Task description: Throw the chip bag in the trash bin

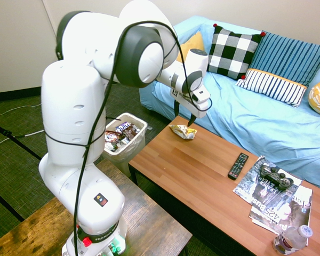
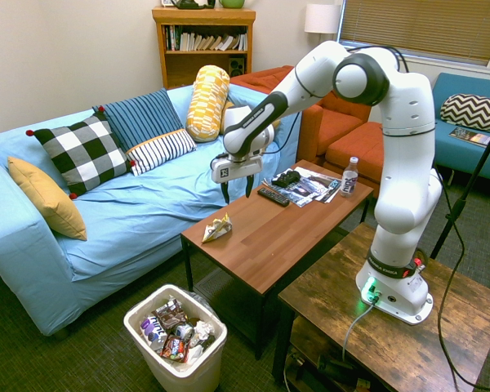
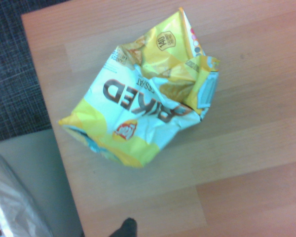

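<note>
Jaws spread wide, empty, pointing straight down. Gripper [image 2: 236, 193] poised above the chip bag [image 2: 217, 228] with a clear gap between, a little toward the far side of it in the second exterior view; nothing held. In the first exterior view, gripper [image 1: 183, 120] well above the bag [image 1: 183, 132], fingertips well short of contact.

Bag crumpled, yellow and silver, lying on the coffee table [image 2: 286, 233] near the corner closest to the trash bin [image 2: 176, 336]. Bin on the floor just past that table end, already holding dark wrappers and other litter, open at the top.

Step in hand, by the look of it: the approach, grasp not yet made. Next move likely calls for centring over the crumple, descending until the fingers straddle a raised fold, then closing. Thin foil may slide or flatten instead of catching, so a bite on the tallest ridge seems wise.

Hard to make out: exact height of fingertips above the bag. Wrist view sharp on the bag [image 3: 145, 96], print upside down, with the table edge and dark carpet beyond. Far side of the bag unseen in both wide views.
</note>
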